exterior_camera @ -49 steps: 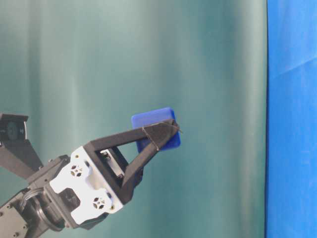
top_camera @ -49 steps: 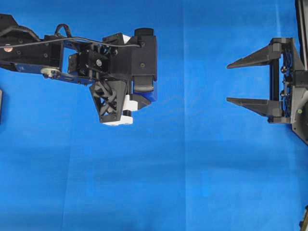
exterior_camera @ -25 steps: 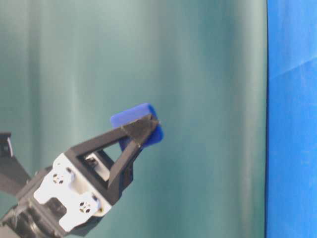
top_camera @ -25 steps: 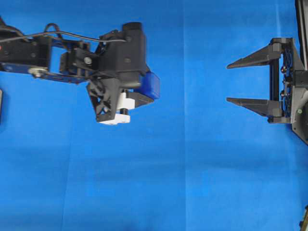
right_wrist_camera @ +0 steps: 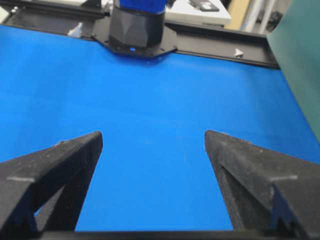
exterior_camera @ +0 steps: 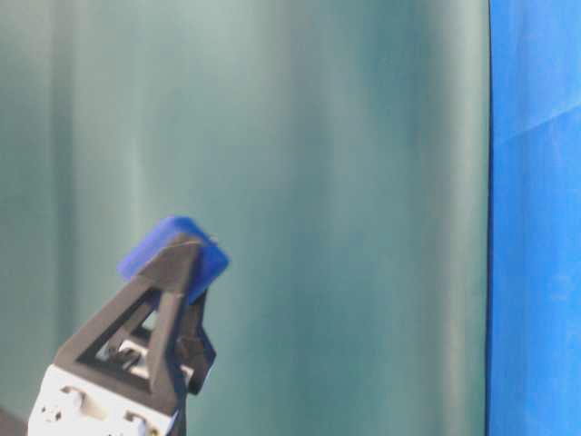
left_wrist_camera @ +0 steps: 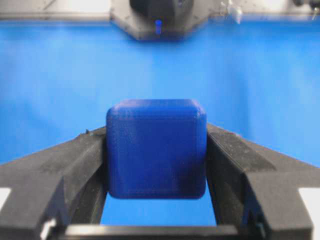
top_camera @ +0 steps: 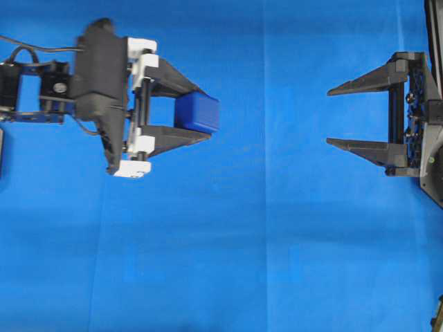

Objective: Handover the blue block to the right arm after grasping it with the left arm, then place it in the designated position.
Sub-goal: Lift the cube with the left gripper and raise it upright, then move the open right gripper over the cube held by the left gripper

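My left gripper (top_camera: 201,114), black with white brackets, is shut on the blue block (top_camera: 196,113), a small dark-blue cube pinched between its fingertips and held above the cloth, pointing right. The block also shows between the fingers in the left wrist view (left_wrist_camera: 156,148) and at the fingertips in the table-level view (exterior_camera: 172,256). My right gripper (top_camera: 328,117) is open and empty at the right edge, fingers pointing left toward the block, well apart from it. In the right wrist view the right gripper (right_wrist_camera: 152,137) has only blue cloth between its fingers.
Blue cloth (top_camera: 263,242) covers the table. The opposite arm's black base (right_wrist_camera: 136,30) stands at the far edge in the right wrist view. A green curtain (exterior_camera: 318,182) fills the table-level background.
My left gripper has rotated so its fingers lie level and point right, and it has risen with the block. The right gripper has not moved.
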